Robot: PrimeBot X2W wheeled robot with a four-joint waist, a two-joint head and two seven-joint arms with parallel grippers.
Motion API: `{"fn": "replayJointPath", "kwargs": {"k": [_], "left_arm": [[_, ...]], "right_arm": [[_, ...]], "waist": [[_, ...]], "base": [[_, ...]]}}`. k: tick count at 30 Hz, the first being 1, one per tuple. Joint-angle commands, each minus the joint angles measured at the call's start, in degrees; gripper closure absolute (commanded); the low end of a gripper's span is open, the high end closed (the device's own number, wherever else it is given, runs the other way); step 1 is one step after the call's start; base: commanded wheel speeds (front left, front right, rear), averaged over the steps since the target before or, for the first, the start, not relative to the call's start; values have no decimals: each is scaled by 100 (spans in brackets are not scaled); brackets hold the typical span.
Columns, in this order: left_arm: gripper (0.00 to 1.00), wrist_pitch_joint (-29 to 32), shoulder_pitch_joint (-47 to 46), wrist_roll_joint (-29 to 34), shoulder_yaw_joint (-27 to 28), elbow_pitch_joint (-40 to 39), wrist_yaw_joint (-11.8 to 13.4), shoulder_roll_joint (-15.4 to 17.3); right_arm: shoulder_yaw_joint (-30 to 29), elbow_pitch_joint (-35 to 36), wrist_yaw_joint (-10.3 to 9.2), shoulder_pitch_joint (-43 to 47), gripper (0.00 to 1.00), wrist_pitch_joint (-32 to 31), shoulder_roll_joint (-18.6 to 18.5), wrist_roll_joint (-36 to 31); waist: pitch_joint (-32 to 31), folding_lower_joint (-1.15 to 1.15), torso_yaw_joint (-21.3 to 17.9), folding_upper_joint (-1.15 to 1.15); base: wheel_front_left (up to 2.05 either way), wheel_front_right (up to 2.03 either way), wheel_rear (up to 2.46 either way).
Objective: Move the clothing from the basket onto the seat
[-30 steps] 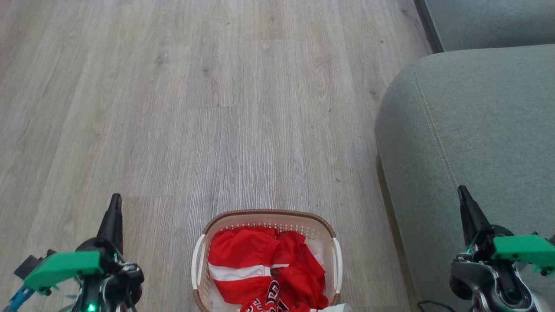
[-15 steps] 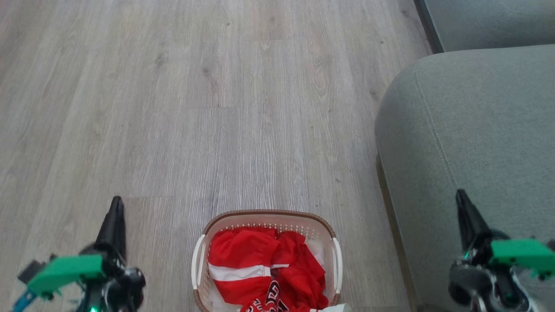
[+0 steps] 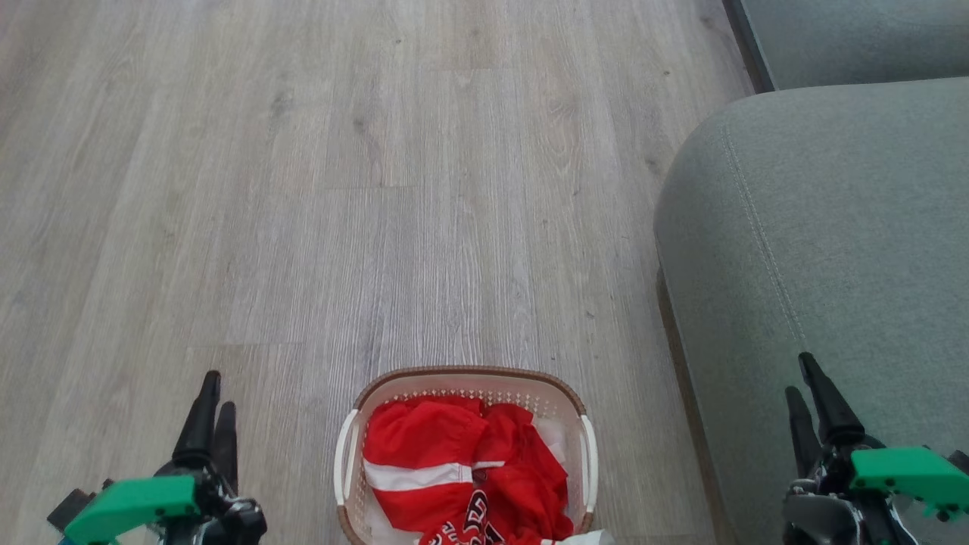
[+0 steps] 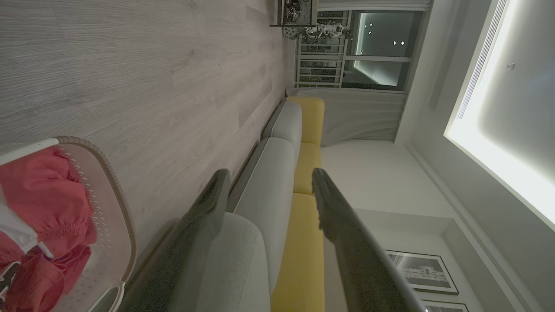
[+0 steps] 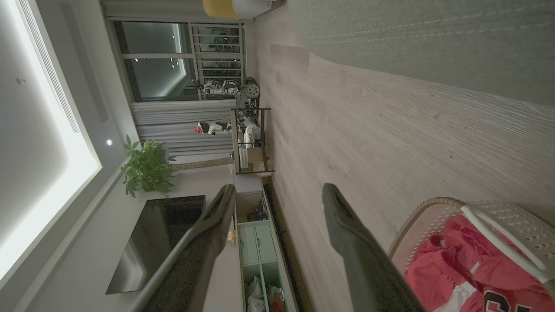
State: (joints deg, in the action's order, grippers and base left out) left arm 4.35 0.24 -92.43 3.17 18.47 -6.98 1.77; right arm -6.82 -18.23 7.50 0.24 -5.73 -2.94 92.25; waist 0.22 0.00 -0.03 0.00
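Basket w/ red clothing heaped inside, seat just beside

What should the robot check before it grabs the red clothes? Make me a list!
1. The clothing lies in the basket, nothing on top of it: ok.
2. The left gripper is open, nothing between its fingers: ok.
3. The right gripper is open, nothing between its fingers: ok.
4. A gripper is above the basket: not ok; both sit off to its sides.
5. The seat shows bare fabric for the clothes: ok.
6. What lies under the top garments: cannot tell.
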Motion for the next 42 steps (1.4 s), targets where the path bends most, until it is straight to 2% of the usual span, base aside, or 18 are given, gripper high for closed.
{"fn": "replayJointPath", "kwargs": {"k": [1,13,18,30,42], "left_arm": [[0,-70,-269,73,-8,-261,-11,48],[0,-271,-314,582,-47,-461,-16,55],[0,-355,-322,985,-88,-579,15,58],[0,-539,-353,2372,-375,-872,166,64],[0,-740,-354,3835,-700,-908,505,71]], "right_arm": [[28,283,0,-242,0,70,-16,-71],[302,544,0,-265,0,387,-234,-479],[368,665,0,-289,0,479,-299,-735],[546,890,0,-304,0,666,-437,-1569],[767,963,0,-327,0,868,-619,-2919]], "waist": [[0,0,-2,0],[3,0,-15,0],[5,0,-20,0],[-6,0,-23,0],[-20,0,-30,0]], "base": [[0,0,0],[0,0,0],[0,0,0],[0,0,0],[0,0,0]]}}
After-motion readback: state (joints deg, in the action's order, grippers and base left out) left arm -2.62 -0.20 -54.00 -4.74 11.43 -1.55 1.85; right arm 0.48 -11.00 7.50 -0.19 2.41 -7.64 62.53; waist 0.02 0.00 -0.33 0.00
